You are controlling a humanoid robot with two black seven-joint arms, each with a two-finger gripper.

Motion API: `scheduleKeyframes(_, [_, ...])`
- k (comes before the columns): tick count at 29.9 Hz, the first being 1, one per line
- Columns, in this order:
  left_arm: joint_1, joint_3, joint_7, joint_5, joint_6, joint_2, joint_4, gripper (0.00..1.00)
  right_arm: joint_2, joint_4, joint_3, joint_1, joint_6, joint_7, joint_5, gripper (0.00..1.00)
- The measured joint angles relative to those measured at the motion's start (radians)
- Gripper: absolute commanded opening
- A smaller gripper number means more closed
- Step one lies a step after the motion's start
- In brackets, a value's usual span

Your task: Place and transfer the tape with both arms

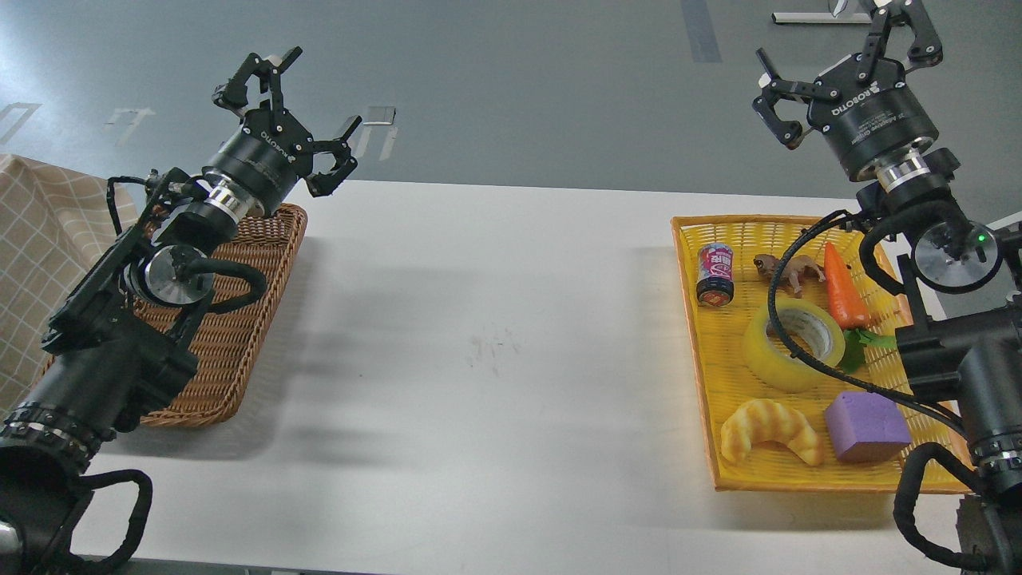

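The tape [786, 351], a wide translucent yellow roll with a pale grey-white core, lies in the middle of the yellow basket [703, 375] at the right, with a black cable crossing in front of it. My right gripper [838, 52] is open and empty, held high above and behind the basket's far edge. My left gripper [291, 96] is open and empty, raised above the far end of the brown wicker basket [239, 335] at the left.
The yellow basket also holds a small can [715, 274], a toy animal [786, 271], a carrot [844, 289], a croissant [768, 431] and a purple block [866, 426]. A checked cloth [40, 239] lies at the far left. The white table [495, 359] stretches between the baskets.
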Motion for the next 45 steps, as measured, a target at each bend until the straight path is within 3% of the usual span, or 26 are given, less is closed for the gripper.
scheduleKeyframes(13, [0.001,0.000,-0.001,0.002,0.000,0.001,0.000,0.99,-0.005,0.012,-0.017,-0.005,0.000,-0.005,-0.003,1.00])
scheduleKeyframes(24, [0.001,0.000,-0.002,0.002,0.000,0.001,-0.002,0.99,-0.062,0.078,-0.191,-0.020,0.000,-0.006,-0.014,1.00])
scheduleKeyframes(34, [0.004,0.000,-0.002,0.002,0.000,0.005,-0.002,0.99,-0.319,0.267,-0.479,-0.027,0.000,-0.006,-0.041,1.00])
scheduleKeyframes(45, [0.000,-0.008,-0.003,-0.003,0.000,0.002,-0.014,0.99,-0.576,0.392,-0.605,-0.025,0.000,-0.005,-0.448,1.00])
